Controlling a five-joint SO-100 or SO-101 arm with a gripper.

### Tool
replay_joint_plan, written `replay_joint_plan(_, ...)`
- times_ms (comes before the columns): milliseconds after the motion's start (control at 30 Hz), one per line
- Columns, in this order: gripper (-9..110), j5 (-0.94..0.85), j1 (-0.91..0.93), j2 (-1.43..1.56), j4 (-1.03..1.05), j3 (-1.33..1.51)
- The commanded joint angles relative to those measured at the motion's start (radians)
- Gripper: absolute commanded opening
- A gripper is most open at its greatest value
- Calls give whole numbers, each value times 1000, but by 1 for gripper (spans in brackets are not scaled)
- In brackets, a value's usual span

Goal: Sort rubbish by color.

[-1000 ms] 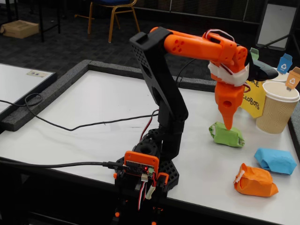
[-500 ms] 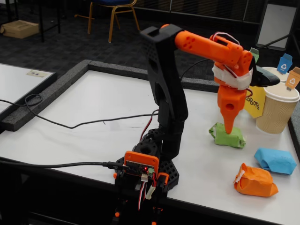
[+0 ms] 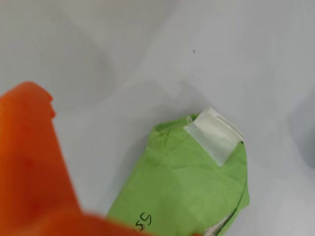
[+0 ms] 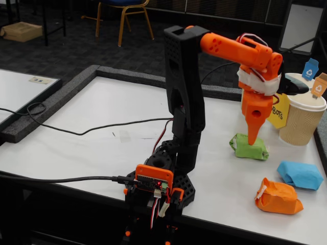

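I have the pincer poised tip-down right over the green wad, which lies on the table just in front of the tan paper cup; the blue wad and orange wad sit nearer the table's front edge, a little beyond the green one from the arm's base. From the fixed view the fingers look drawn together into one point, but they are in fact partly open (the wrist view shows only one orange finger beside the paper). I judge the green wad light, soft and crushable, so I'd pinch across its narrow middle, away from the white tape, which may be slick.
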Motion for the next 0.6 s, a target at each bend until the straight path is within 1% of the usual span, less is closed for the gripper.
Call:
replay_joint_plan(0, 30, -21, -20, 9, 64, -150)
replay_joint_plan(333, 30, -21, -20, 57, 138, -255)
replay_joint_plan(567, 30, -21, -15, 120, 207, -256)
